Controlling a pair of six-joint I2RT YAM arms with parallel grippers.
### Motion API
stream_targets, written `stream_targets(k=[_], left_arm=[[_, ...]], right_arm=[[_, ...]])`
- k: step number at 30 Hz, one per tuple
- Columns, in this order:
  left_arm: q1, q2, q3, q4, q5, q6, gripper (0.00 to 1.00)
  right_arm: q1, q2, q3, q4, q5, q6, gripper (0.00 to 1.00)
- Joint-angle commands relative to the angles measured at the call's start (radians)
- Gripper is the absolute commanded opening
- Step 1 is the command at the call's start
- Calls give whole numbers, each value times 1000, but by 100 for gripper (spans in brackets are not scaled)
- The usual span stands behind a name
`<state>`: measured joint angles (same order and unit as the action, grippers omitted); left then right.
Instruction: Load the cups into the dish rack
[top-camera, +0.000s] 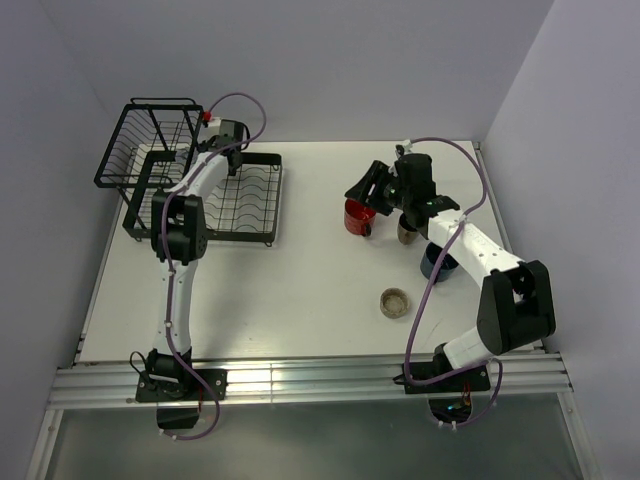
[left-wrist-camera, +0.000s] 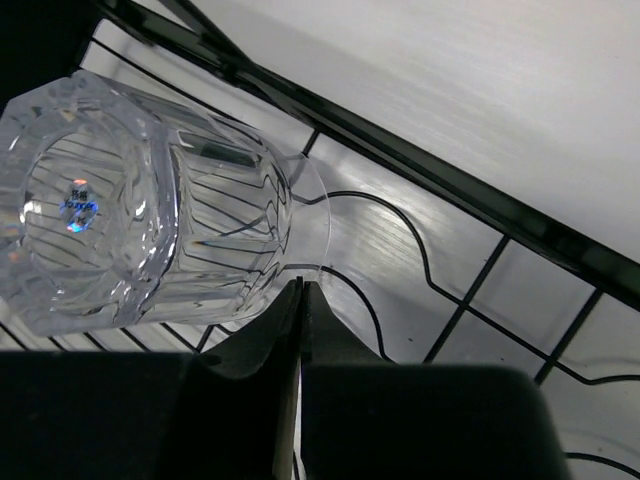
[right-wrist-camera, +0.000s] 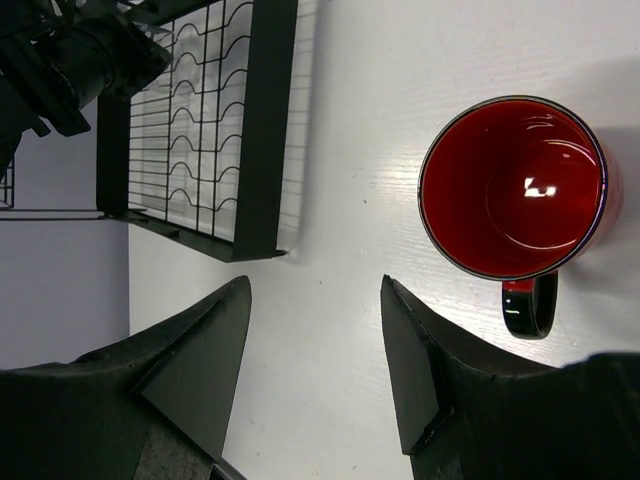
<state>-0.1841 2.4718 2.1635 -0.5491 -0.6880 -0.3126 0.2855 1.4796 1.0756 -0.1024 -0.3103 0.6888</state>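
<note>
**Rack far left, cups right of centre**

Dish rack (top-camera: 272, 190) sits at the far left of the table (top-camera: 300, 300). Its basket section (top-camera: 150, 150) is behind and left, its plate tray (top-camera: 255, 232) in front and right.

Glass (left-wrist-camera: 150, 210) lies tilted on its side over the tray wires near the tray's far edge. Its rim is at the left gripper (left-wrist-camera: 300, 295), seemingly pinched, though the view is tight.

Handled mug (top-camera: 358, 217) stands upright right of centre, well apart from the rack. Right gripper (top-camera: 362, 187) is just above it, jaws apart.

Middle cup (top-camera: 407, 233) is just beside the mug, to its right. Outer mug (top-camera: 437, 263) is nearer and further right, partly under the right arm (top-camera: 480, 255).

Low cup (top-camera: 395, 301) stands alone, nearest the bases.
</note>
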Motion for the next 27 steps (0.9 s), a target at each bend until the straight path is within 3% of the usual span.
stream_targets(k=[1,11,27], left_arm=[[3,-57,12,26,-113,-2,9],[-23,-57,2,64,-170,30,11],[-120,-191,-56,144,-27,44,30]], right_arm=[[7,13,-5,52,-13,-17,62],[7,13,-16,53,-6,-25,62],[7,-21,-26,26,39,-44,62]])
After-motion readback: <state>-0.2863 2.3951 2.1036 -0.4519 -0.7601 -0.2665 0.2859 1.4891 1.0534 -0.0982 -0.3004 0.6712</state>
